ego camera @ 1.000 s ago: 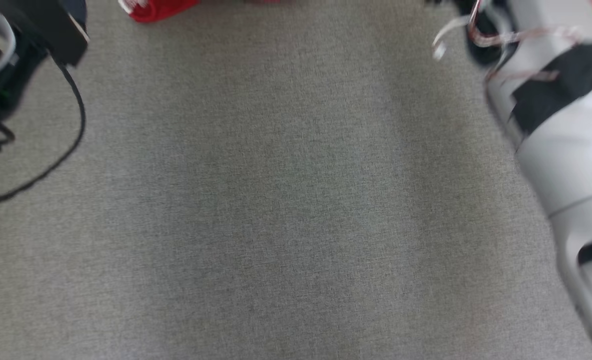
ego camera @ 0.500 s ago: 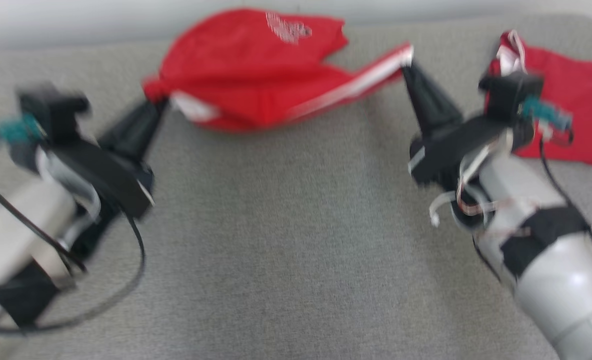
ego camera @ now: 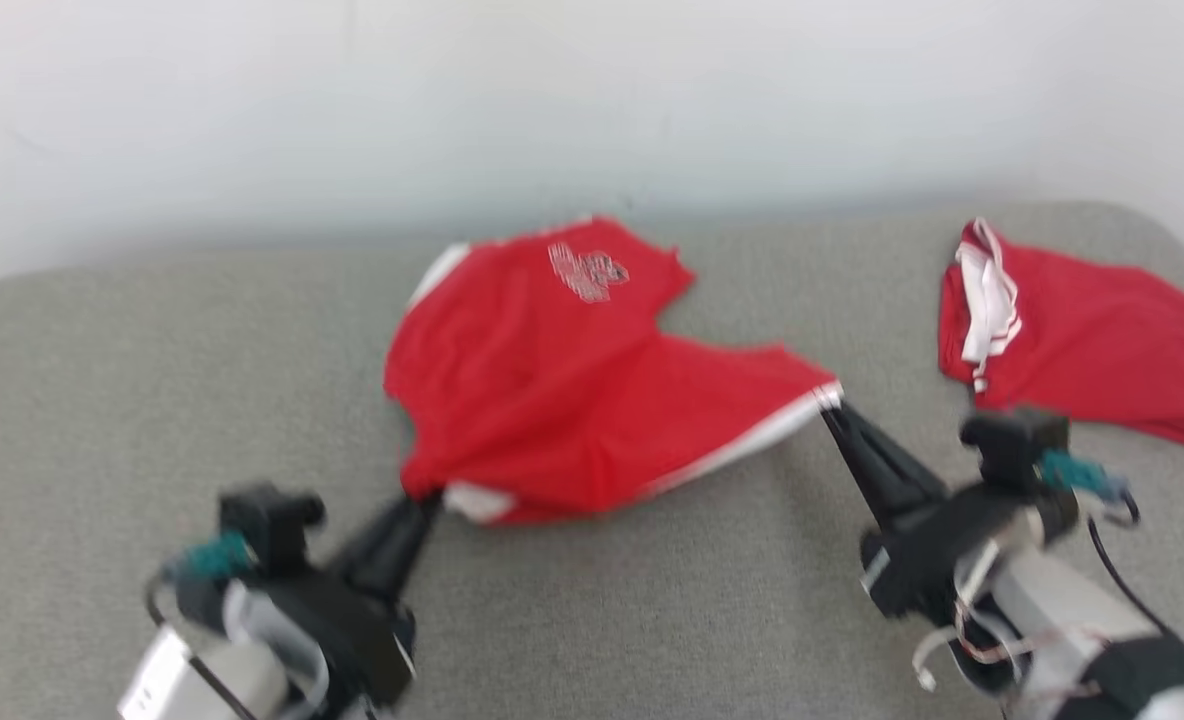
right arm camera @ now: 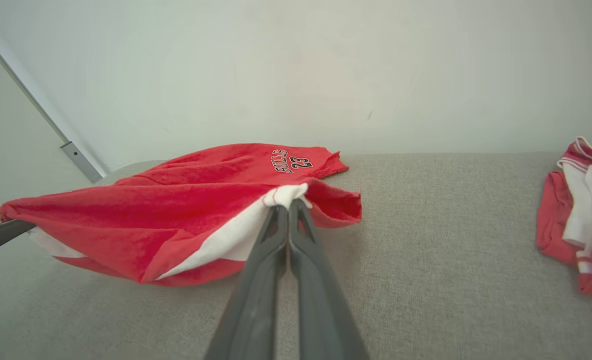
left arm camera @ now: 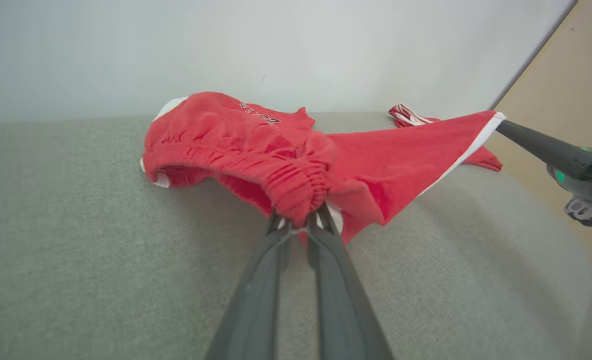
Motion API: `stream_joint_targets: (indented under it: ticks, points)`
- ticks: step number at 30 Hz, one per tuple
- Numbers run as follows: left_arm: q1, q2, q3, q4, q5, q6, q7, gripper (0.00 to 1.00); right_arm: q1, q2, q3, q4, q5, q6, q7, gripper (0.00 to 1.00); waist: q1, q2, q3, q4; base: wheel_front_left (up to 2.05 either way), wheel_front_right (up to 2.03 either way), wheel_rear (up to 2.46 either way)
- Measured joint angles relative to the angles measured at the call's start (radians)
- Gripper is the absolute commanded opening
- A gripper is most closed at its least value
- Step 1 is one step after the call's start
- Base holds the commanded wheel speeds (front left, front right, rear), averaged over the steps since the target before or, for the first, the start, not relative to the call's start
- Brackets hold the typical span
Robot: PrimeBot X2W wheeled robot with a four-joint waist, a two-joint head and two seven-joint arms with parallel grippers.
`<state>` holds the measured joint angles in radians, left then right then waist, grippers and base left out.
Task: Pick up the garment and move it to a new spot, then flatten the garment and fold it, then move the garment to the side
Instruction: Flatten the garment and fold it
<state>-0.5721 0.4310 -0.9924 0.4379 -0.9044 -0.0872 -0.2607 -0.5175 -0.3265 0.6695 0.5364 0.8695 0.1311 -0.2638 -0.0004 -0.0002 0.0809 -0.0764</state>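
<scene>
Two grippers: both are clamped on the red jersey shorts with white trim (ego camera: 552,400), which hang stretched between them, partly lifted off the grey fabric-covered pad (ego camera: 652,620).
Left gripper (left arm camera: 300,226): the jaws are nearly closed, pinching the gathered elastic waistband at a bunched fold. Only a small bite of the thick elastic sits between the fingers.
Right gripper (right arm camera: 287,206): the jaws are fully closed on the white-edged corner of a leg hem.
Garment's place: the shorts sit around the middle of the pad. The far part with the printed lettering rests on the pad toward its back edge, near the pale wall (ego camera: 592,100). The near part is held up off the cover.
Slip risk: the thick elastic could squirm out of the left jaws if the arms pull further apart. The thin hem corner could slide from the right jaws under a sharp tug.
Drag risk: the part lying on the pad may catch on the woven cover and fold under itself, leaving creases that hinder flattening.
Uneven hold: a waistband and a leg hem are not matching corners, so a set-down would likely leave the shorts skewed or twisted.
Neighbour: a second folded red-and-white garment (ego camera: 1082,340) lies at the pad's far right corner, apart from the shorts but just behind the right arm. A wide swing that way could snag or shove it.
</scene>
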Motion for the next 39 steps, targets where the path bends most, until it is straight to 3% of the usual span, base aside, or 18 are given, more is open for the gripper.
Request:
stream_joint_targets:
  ticks: [8,18,25,31,39]
  points:
    - [0.165,-0.065,0.031,0.026,0.034,0.004,0.0,0.0,0.162,-0.054,-0.079,-0.102,0.009,0.0,0.048,0.0,0.0001,0.0,-0.087,0.015,0.0,0.0,0.0]
    - [0.273,-0.13,0.03,0.083,0.042,-0.013,0.0,0.0,0.367,-0.08,-0.216,-0.261,-0.057,0.0,0.23,0.0,0.0003,0.0001,-0.13,0.021,0.0,0.0,0.0]
    - [0.334,-0.142,-0.011,0.11,0.043,-0.01,0.015,0.0,0.528,-0.083,-0.317,-0.387,-0.096,0.0,0.389,0.0,0.0003,0.0001,-0.139,0.02,0.0,0.0,0.0]
    - [0.375,-0.132,-0.015,0.052,0.028,0.017,0.029,0.0,0.623,-0.067,-0.399,-0.484,-0.15,0.0,0.503,0.0,0.0003,0.0002,-0.137,0.021,0.0,0.0,0.0]
    - [0.39,-0.129,-0.027,-0.02,0.03,0.049,0.04,0.0,0.657,-0.015,-0.491,-0.532,-0.238,0.0,0.528,0.0,0.0004,0.0002,-0.129,0.027,0.0,0.0,0.0]
